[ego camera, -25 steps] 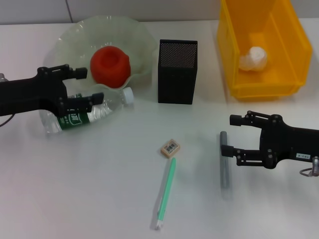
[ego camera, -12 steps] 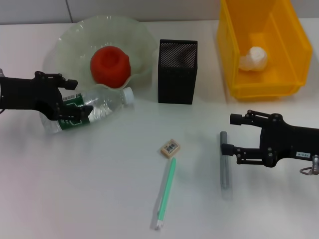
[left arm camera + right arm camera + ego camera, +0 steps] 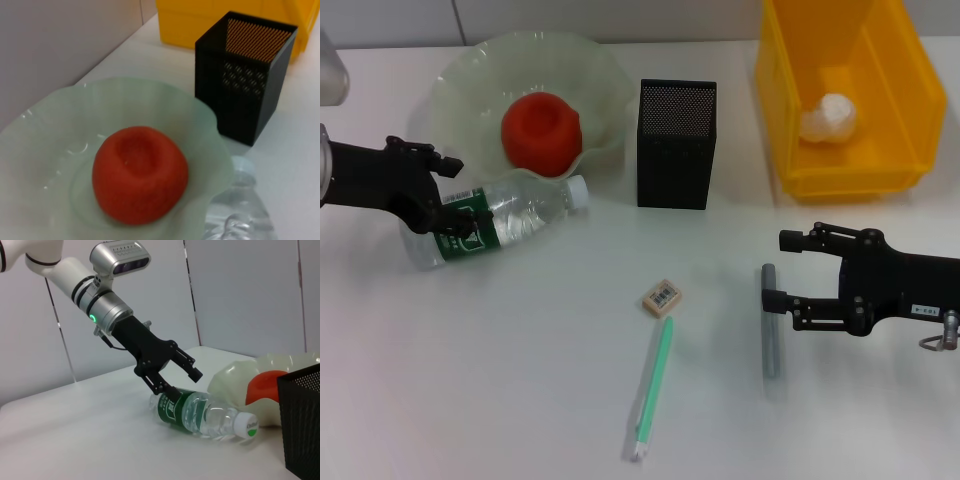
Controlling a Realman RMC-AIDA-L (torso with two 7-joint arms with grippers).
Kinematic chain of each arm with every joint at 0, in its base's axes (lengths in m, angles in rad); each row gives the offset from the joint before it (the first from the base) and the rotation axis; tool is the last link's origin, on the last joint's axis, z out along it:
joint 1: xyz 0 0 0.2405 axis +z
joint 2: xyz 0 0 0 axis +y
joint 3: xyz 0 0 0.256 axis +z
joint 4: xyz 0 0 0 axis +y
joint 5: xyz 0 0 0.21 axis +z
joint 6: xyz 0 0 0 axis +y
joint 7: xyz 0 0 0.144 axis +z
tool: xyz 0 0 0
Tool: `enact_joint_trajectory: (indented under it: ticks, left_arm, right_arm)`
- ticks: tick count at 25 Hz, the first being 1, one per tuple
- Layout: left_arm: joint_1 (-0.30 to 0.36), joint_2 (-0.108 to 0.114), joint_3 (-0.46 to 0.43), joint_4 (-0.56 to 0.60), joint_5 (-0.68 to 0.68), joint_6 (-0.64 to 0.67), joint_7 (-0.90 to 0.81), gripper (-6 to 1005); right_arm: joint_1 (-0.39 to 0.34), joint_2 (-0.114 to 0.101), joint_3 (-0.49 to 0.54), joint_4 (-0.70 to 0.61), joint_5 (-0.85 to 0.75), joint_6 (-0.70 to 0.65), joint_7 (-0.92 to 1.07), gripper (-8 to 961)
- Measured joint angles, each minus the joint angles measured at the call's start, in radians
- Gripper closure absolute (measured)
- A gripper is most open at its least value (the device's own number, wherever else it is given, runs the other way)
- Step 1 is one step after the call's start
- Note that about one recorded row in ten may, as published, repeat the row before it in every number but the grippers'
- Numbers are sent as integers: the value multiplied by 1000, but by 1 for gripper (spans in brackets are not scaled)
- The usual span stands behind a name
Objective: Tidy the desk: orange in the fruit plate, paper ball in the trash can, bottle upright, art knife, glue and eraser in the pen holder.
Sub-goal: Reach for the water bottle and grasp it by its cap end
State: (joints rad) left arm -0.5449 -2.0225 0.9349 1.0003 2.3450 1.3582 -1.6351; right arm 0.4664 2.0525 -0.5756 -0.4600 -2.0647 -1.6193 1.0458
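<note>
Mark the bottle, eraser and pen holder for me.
bottle (image 3: 500,222): head view, on its green label, lying on its side.
eraser (image 3: 662,297): head view, on its printed top face.
pen holder (image 3: 675,165): head view, on its front mesh wall.

The left claw (image 3: 177,377) straddles, fingers apart, the lying bottle (image 3: 202,414).

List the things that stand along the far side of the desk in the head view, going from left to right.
fruit plate holding the orange → pen holder → trash can holding the paper ball
</note>
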Motion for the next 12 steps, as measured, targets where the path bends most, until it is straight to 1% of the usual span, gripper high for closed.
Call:
enact_joint_trajectory:
  ticks: [9, 12]
  left_arm:
    - [-38, -20, 1, -2, 86, 14, -25, 190]
    - [-39, -21, 1, -1, 87, 19, -26, 190]
  right_arm:
    - [0, 1, -9, 3, 0, 10, 0, 125]
    - [0, 1, -9, 3, 0, 12, 0, 125]
